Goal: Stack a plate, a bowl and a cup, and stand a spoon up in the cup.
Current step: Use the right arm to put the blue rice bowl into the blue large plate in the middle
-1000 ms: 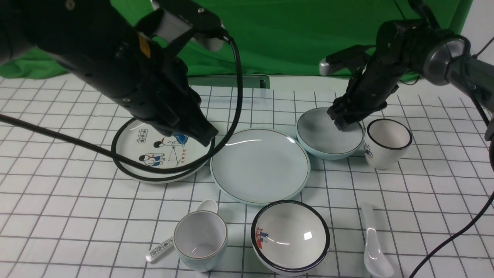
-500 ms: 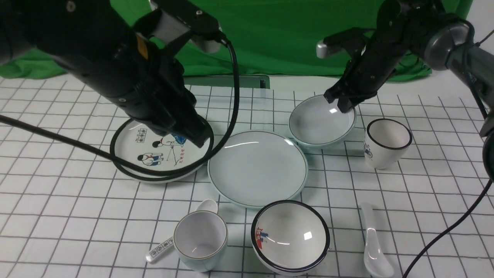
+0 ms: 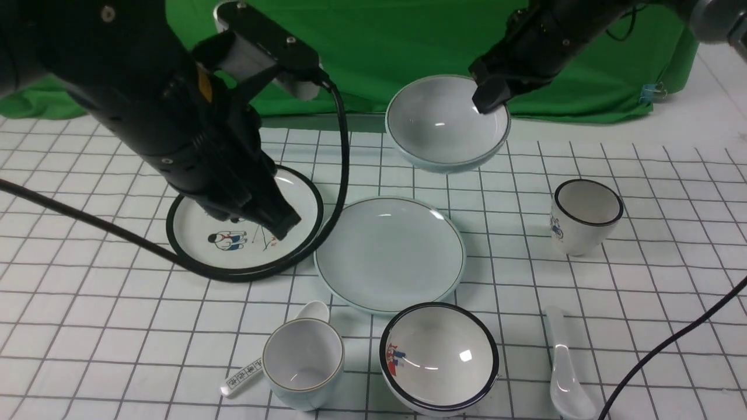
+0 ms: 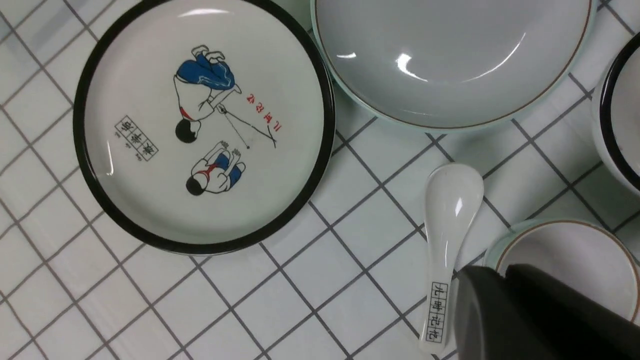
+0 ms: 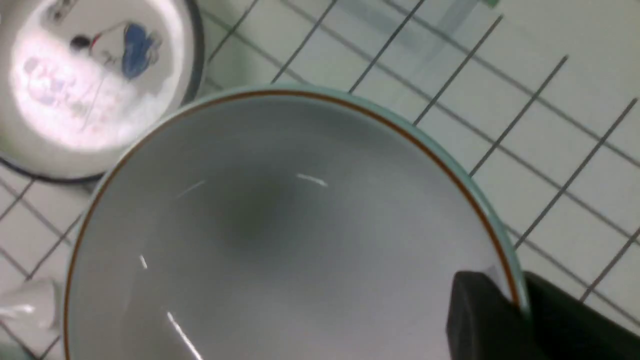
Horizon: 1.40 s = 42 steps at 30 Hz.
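Your plate (image 3: 390,251) lies flat. Above its far edge hangs the bowl (image 3: 437,123), rim pinched by the right gripper (image 3: 489,99). The left gripper (image 3: 282,220), pressed together, hovers left of the plate. The cup (image 3: 302,361) stands at its near left, the spoon (image 3: 565,379) near right.

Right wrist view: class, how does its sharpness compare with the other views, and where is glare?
Right wrist view: blurred throughout, glare washing out the black-rimmed white cartoon plate, the pale blue-green ceramic bowl soft-edged. Left wrist view: sharp, small glints on the pale blue-green round plate. Front view: crisp, glints in the bowl.
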Motion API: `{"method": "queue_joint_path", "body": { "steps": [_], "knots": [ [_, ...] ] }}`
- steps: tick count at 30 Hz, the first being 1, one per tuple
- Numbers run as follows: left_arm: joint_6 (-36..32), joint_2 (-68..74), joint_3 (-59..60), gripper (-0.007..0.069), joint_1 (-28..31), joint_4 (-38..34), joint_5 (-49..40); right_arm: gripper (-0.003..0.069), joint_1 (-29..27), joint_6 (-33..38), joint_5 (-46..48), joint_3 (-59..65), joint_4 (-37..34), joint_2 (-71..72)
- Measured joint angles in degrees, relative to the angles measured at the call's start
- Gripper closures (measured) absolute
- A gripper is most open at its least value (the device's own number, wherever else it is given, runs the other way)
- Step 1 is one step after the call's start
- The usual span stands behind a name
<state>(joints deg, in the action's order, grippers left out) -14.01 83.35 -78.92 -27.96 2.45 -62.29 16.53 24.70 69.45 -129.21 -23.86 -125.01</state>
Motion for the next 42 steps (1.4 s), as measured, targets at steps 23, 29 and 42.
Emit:
{"method": "queue_joint_path", "body": {
  "steps": [23,29,42],
  "knots": [
    [0.0,0.0,0.0,0.0633,0.0,0.1,6.5,0.0575,7.9,0.7,-20.6,18.4,0.2,-3.9],
    [0.0,0.0,0.0,0.0633,0.0,0.1,6.8,0.0498,9.0,0.7,-20.7,18.5,1.1,-4.6],
    [0.3,1.7,0.3,0.0546,0.0,-2.8,1.3,0.0226,7.2,0.6,-7.5,17.4,6.4,0.8]
  ]
}}
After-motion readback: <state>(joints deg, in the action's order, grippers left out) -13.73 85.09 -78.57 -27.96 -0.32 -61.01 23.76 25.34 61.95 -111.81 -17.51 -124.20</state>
